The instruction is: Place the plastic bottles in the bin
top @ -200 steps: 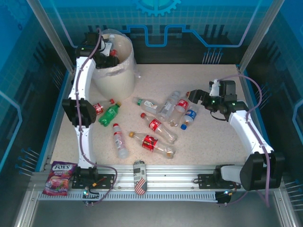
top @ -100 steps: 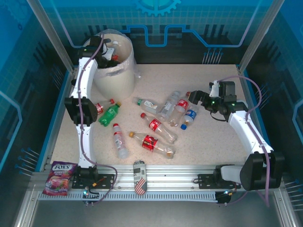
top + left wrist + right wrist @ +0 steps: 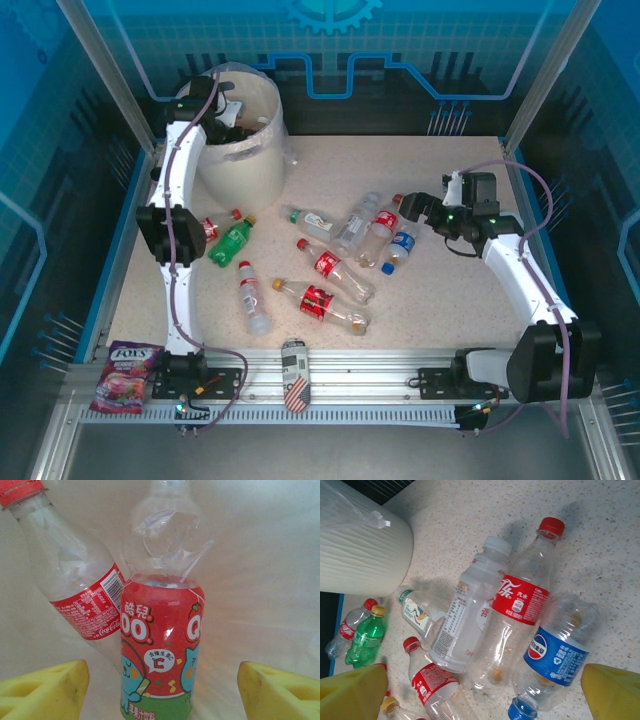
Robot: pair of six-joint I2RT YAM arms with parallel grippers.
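Plastic bottles (image 3: 330, 266) scattered mid-table, axes every way, bin (image 3: 245, 170) far-left, Qoo bottle (image 3: 160, 645) inside it neck-up, Coca-Cola bottle (image 3: 75, 575) leaning, my left gripper (image 3: 160, 672) spread, Pepsi bottle (image 3: 555, 655) cap toward me, my right gripper (image 3: 484, 675) spread.

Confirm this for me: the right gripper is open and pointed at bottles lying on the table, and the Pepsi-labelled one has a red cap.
Wrong on the cap: the Pepsi-labelled bottle has a blue cap, as the right wrist view shows. The right gripper is indeed open and pointed at bottles lying on the table.
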